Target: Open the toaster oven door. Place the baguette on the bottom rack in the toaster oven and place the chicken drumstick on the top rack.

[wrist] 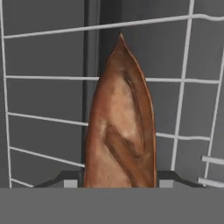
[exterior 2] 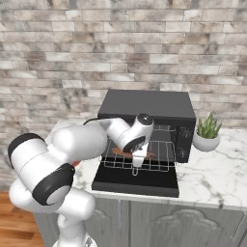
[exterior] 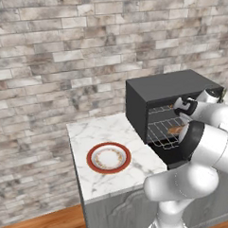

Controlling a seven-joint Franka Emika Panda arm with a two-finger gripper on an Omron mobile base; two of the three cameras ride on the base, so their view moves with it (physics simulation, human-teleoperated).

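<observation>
Baguette [wrist: 120, 127], brown with darker crust streaks and tapering to a point at twelve o'clock in the hand view, lies pinched between the gripper's [wrist: 118, 183] fingers over a silver wire rack [wrist: 192, 109] inside the toaster oven [exterior 2: 144, 108]. White marble counter [exterior: 91, 133] meets a brick wall [exterior: 51, 57]. One red-rimmed plate [exterior: 108, 158] at nine o'clock, one oven, one potted plant [exterior 2: 207, 132] at three o'clock.

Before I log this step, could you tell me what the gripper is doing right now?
Gripper: closed on the baguette, over a wire rack.
</observation>
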